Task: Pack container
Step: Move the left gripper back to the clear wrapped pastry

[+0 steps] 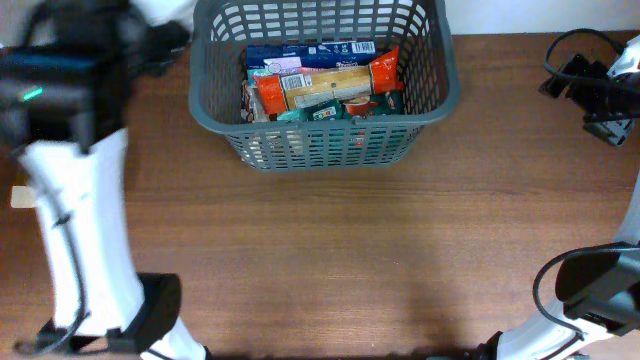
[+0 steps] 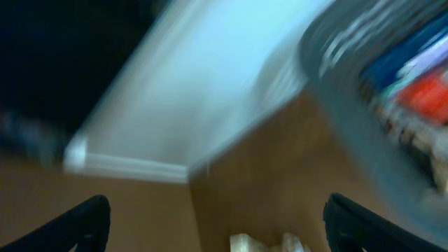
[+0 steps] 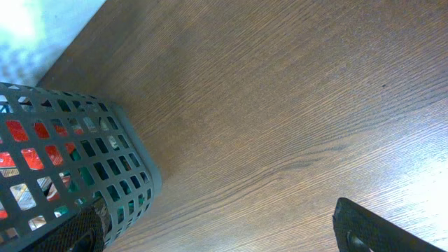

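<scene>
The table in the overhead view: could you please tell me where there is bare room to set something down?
The widest bare patch is the table in front of the container, bordered by the left arm and the right arm. A narrower bare strip lies to the right of the container. Inside the container it is crowded: packets cover the floor.

The dark grey rectangular plastic basket (image 1: pixel 325 150) at the top centre of the overhead view has sides patterned as a lattice of slots under a plain rim. Inside it, a long crinkly packet (image 1: pixel 330 85) is orange-red at both ends and cream in the middle. Above that lies a dark blue flat packet (image 1: pixel 300 52), and below it a teal packet (image 1: pixel 325 113). The brown wooden table (image 1: pixel 330 260) shows fine straight grain. At the left, the white jointed robot arm (image 1: pixel 85 230) has black ends.
</scene>
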Motion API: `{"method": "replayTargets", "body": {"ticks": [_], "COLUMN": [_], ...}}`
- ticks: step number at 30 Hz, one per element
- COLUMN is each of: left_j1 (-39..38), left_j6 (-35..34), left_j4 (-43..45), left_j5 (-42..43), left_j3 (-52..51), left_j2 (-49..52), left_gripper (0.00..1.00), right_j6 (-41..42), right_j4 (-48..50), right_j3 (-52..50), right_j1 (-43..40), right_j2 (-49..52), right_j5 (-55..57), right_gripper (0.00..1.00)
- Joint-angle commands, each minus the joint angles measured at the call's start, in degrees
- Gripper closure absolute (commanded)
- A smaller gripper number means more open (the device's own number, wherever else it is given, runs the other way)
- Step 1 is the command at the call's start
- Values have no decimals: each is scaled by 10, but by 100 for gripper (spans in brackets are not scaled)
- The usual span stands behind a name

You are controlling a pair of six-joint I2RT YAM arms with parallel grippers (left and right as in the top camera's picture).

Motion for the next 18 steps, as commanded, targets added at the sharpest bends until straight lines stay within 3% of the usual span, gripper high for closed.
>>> {"method": "replayTargets", "body": {"ticks": [1, 7, 10, 14, 18], "left_j1": [63, 160, 205, 246, 268], "left_j6": [-136, -216, -276, -304, -361], "left_j4": [-59, -132, -130, -105, -56], "left_j5": [23, 57, 58, 67, 73], "left_j3": [-9, -69, -131, -214, -279], "left_j2": [26, 82, 114, 156, 172], "left_gripper": [11, 11, 11, 11, 24], "right_j6": [3, 3, 3, 3, 3], "right_j4": [0, 0, 1, 0, 0], "right_j3": [-3, -3, -3, -3, -3], "right_j1": [-1, -1, -1, -1, -1], "right_j2": [-6, -6, -6, -6, -6], "right_j5": [-3, -3, -3, -3, -3], "right_gripper": [1, 1, 1, 1, 1]}}
